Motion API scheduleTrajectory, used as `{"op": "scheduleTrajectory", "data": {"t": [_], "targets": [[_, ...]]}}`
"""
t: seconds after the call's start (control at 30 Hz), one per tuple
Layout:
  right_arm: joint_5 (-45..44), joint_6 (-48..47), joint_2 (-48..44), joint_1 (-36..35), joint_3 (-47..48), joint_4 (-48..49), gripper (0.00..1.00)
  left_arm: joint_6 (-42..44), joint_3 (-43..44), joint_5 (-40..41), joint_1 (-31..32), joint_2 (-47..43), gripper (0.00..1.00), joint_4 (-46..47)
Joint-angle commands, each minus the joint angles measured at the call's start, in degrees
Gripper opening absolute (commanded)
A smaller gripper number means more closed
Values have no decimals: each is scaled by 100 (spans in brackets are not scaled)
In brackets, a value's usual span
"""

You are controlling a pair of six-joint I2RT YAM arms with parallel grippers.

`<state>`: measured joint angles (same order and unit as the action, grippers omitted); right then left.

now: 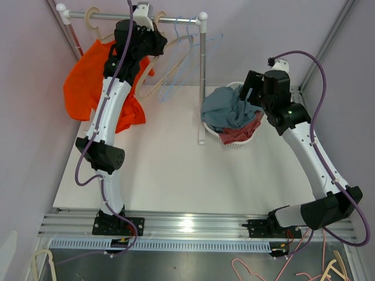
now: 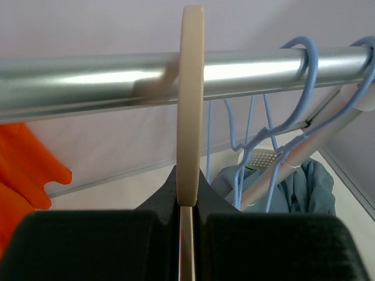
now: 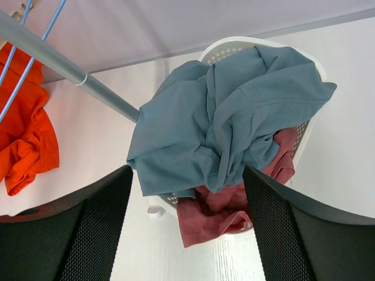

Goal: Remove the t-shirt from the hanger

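An orange t-shirt (image 1: 88, 88) hangs at the left end of the rail (image 1: 117, 17); it also shows in the left wrist view (image 2: 23, 170) and the right wrist view (image 3: 26, 134). My left gripper (image 1: 153, 36) is up at the rail, shut on the hook of a bare cream hanger (image 2: 191, 105) that sits over the rail (image 2: 88, 79). Its body (image 1: 153, 76) hangs below. My right gripper (image 1: 251, 92) is open and empty above the basket; in its wrist view the gripper (image 3: 187, 222) frames a blue-grey shirt (image 3: 234, 117).
Two empty blue hangers (image 1: 187, 55) hang right of the cream one. A white basket (image 1: 234, 142) by the rack's upright pole (image 1: 202, 82) holds the blue-grey shirt and a pink shirt (image 3: 217, 216). Walls close in on the left, back and right.
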<state>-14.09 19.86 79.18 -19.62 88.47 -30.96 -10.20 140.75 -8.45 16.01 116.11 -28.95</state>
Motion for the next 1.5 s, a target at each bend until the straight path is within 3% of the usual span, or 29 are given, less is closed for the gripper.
{"op": "scheduleTrajectory", "data": {"t": [0.0, 0.1, 0.27, 0.3, 0.33, 0.4, 0.57, 0.6, 0.7, 0.83, 0.93, 1.07, 1.13, 1.2, 1.33, 1.47], "targets": [[-24, 9, -210, -77, -31, 204, 80, 149, 199, -647, 34, -89, 1, 126], [-33, 18, -236, -86, -101, 240, 81, 167, -108, -1052, 34, -326, 6, 310], [11, 36, -218, -104, -84, 240, 81, 114, -302, -1001, 25, -729, 71, 285], [20, 36, -227, -112, -84, 240, 81, 114, -328, -975, 16, -809, 71, 285], [20, 27, -227, -113, -84, 240, 81, 80, -363, -975, -1, -905, 86, 302], [37, 27, -218, -113, -84, 248, 81, 18, -618, -1193, -98, -1116, 98, 390], [178, 27, -166, -121, -31, 257, 81, -281, -1040, -1835, -554, -1793, 99, 433], [239, 18, -131, -130, -5, 266, 81, -359, -1441, -1879, -633, -1933, 99, 495], [336, -61, -69, -121, 83, 266, 81, -430, -2266, -1391, -941, -2557, 100, 776], [328, -228, 36, -95, 162, 292, 81, -370, -2701, -1125, -1433, -2980, 99, 970], [406, -272, 98, -25, 311, 310, 81, 278, -2501, -486, -1784, -2867, 99, 848], [600, -307, 273, 81, 619, 240, 81, 334, -1028, -201, -2224, -1989, 99, -4], [644, -333, 317, 98, 812, 222, 81, 325, -787, -166, -2295, -1681, 100, -119], [679, -342, 379, 116, 909, 204, 81, 325, -873, 0, -2339, -1645, 93, -76], [714, -307, 432, 107, 1014, 319, 81, 247, -1409, 238, -2436, -1794, 93, 222], [758, -307, 607, 107, 1243, 196, 81, 0, -1533, -24, -2751, -1716, 95, 434]]}}
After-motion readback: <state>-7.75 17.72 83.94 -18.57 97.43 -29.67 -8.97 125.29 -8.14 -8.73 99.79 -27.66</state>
